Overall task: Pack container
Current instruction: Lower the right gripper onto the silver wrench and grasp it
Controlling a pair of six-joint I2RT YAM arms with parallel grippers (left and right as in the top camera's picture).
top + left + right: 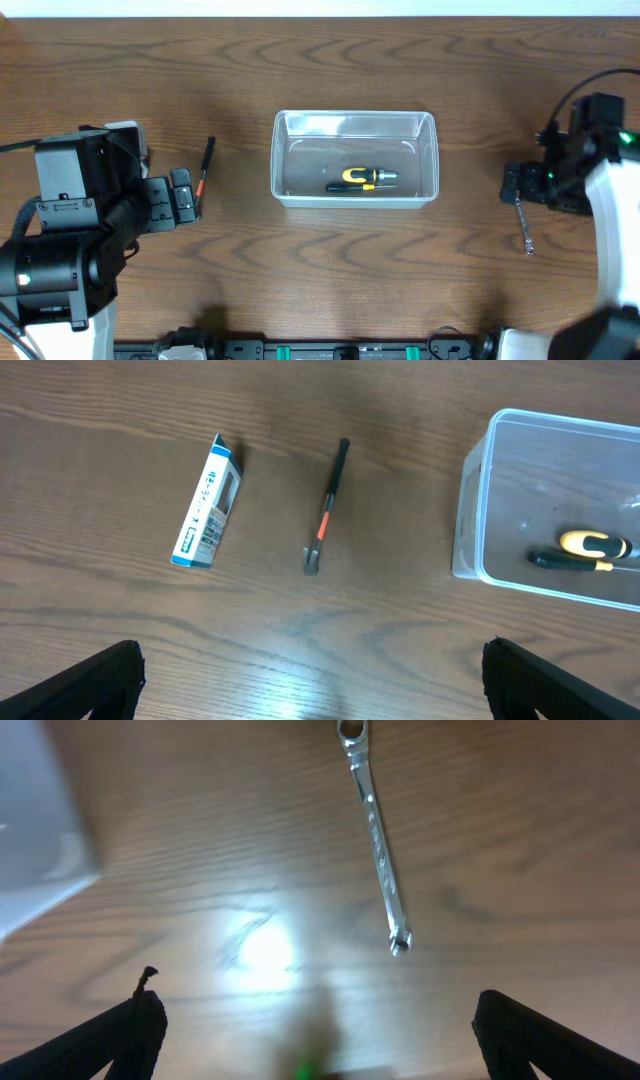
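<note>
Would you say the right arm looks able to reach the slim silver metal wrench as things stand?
Probably yes: the slim silver metal wrench lies flat on the wooden table just ahead of the open right claw, with nothing between them.

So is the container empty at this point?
Not empty. The container holds one yellow-and-black tool lying flat on its floor.

Even, fairly bright light from above. My right wrist view soft: glare patch on the table (262, 948), wrench (375, 840) slightly blurred, perhaps out of focus. Pale reflections on container (350, 122) walls. Shadows faint.
</note>
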